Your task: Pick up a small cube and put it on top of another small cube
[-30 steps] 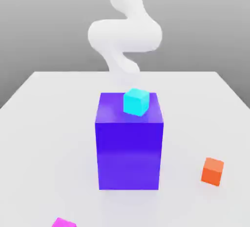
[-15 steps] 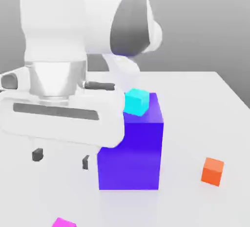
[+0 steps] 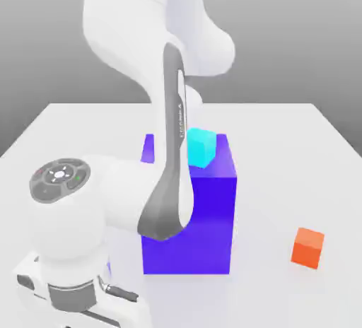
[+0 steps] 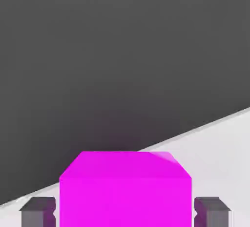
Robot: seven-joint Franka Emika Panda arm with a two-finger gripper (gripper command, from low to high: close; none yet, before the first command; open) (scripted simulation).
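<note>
A: Down at the table's (image 3: 71,129) near edge, gripper (image 4: 125,211) around the magenta cube (image 4: 125,192), not yet clenched. One finger (image 4: 39,212) just off each side face, cube squarely between.

B: Seen in the hand view, that. And the exterior view?

A: Arm (image 3: 162,107) bent low toward the exterior view's left, wrist at the bottom edge. No telling from there what sits between the fingers.

B: So, neither grasped nor lifted?

A: Likely resting on the table yet, by the look of the hand's height. Lift not yet done.

B: Where next?

A: Judging by the task, once the cube is gripped, up and away from the near edge. Cyan cube (image 3: 201,147) perched on the purple block (image 3: 187,213), behind the arm, farther from the camera and higher than the hand. Orange cube (image 3: 308,247) low on the table at the exterior view's right, well apart from the block.

B: Which target?

A: Cannot say. Either small cube would fit the task. Cyan calls for a high climb over the block; orange for a low sweep across to the exterior view's right.

B: Long axis to mind?

A: None; a cube, equal on all sides. Faces square to the fingers, so little need to turn the wrist.
</note>
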